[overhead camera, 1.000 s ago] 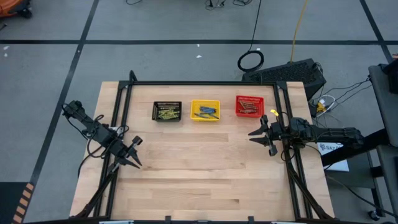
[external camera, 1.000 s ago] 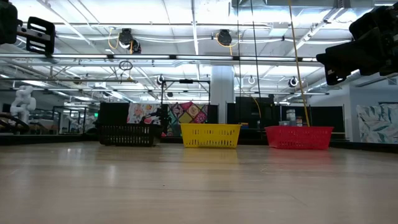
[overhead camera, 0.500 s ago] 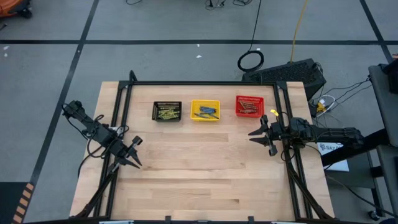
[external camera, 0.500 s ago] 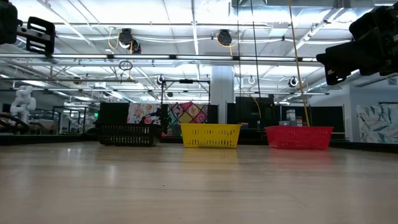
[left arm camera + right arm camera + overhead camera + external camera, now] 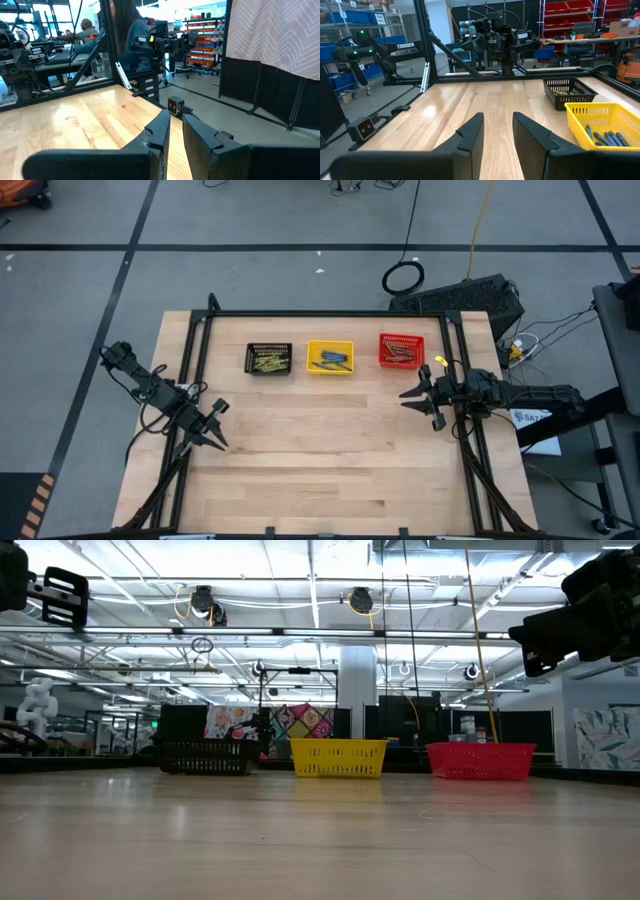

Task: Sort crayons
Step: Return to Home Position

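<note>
Right gripper (image 5: 418,402): fingers apart, empty, at the table's (image 5: 320,470) three o'clock edge. Left gripper (image 5: 220,427): narrow gap, empty, at nine o'clock.

The crayons (image 5: 331,362) lie roughly nine-to-three in the black basket (image 5: 205,756), yellow basket (image 5: 338,758) and red basket (image 5: 480,762). Red is at eleven o'clock of the right gripper, black at one o'clock of the left.

The sort appears complete. The low view shows only basket walls; the high view shows their contents.

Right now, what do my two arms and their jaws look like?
Both are black. The left arm carries white TROSSEN lettering and a black cable loop; the right arm shows a yellow tag near its wrist. Each ends in two tapered jaws.
</note>
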Robot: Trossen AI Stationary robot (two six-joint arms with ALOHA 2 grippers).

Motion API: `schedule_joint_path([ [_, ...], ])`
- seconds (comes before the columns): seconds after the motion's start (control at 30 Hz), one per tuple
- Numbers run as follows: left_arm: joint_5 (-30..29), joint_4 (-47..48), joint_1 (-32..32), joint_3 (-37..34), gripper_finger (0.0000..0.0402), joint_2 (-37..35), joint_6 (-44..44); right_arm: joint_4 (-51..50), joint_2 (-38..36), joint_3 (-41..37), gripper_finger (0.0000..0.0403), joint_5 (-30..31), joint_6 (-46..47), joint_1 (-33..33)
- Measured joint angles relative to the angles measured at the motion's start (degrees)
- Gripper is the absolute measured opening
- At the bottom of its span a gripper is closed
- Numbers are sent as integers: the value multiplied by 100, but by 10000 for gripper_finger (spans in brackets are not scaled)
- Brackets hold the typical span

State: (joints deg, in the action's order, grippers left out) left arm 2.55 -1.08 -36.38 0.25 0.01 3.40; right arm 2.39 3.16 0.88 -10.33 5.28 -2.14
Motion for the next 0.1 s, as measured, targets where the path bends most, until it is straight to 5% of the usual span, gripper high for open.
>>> schedule_joint_path([
  [0.1,2,2,0,0,59,0,0,0,1,0,91,0,1,1],
])
